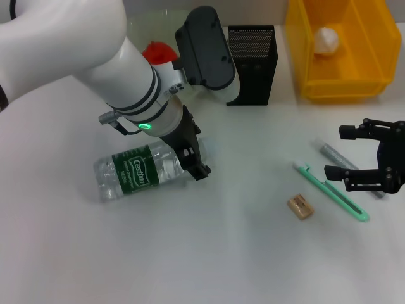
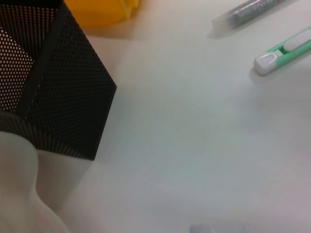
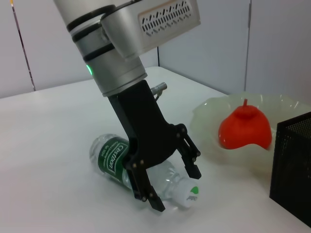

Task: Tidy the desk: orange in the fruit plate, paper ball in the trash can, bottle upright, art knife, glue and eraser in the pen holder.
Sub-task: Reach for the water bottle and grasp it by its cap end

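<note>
The bottle (image 1: 136,171) lies on its side left of centre, its white cap (image 3: 187,194) pointing toward the table's middle. My left gripper (image 1: 193,155) is open, its fingers (image 3: 146,194) straddling the bottle's neck end. Behind that arm the orange (image 3: 244,127) rests in the fruit plate (image 3: 209,114). The pen holder (image 1: 252,63) stands at the back centre, with the yellow trash can (image 1: 342,82) holding the paper ball (image 1: 327,40) to its right. On the right lie the glue (image 1: 333,154), the art knife (image 1: 329,190) and the eraser (image 1: 300,206). My right gripper (image 1: 338,152) is open over the glue.
The left arm's white forearm (image 1: 69,44) covers the back left and hides most of the fruit plate in the head view. The left wrist view shows the pen holder (image 2: 53,87) close by, with the glue (image 2: 248,12) and art knife (image 2: 284,51) beyond it.
</note>
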